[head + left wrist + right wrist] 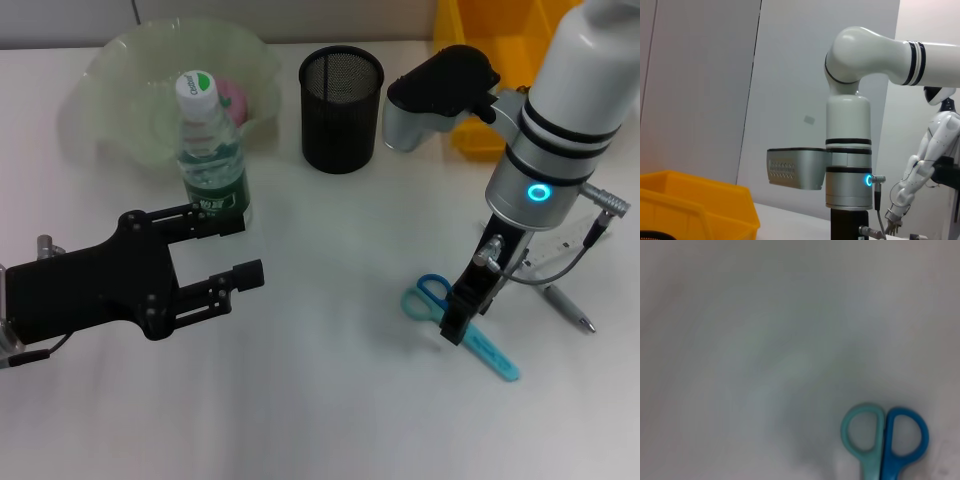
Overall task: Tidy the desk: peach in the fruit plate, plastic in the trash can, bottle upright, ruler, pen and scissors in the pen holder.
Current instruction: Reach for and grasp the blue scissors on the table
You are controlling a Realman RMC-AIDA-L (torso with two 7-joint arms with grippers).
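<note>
A clear bottle (212, 150) with a green label stands upright in front of the pale green fruit plate (120, 70), which holds a pink peach (233, 96). My left gripper (236, 246) is open raised on the left, its upper finger level with the bottle's label. The black mesh pen holder (342, 95) stands at the back centre. Blue and teal scissors (485, 348) (883, 440) lie flat on the right, with my right gripper (458, 318) directly over their handles. A grey pen (570, 309) lies further right. A pale strip (548, 255), possibly the ruler, lies behind it. Plastic is in view.
A yellow bin (490, 40) (695, 205) stands at the back right behind the right arm (850, 150). White desk (330, 400) stretches between the two grippers and along the front. Another robot (935, 160) stands in the background of the left wrist view.
</note>
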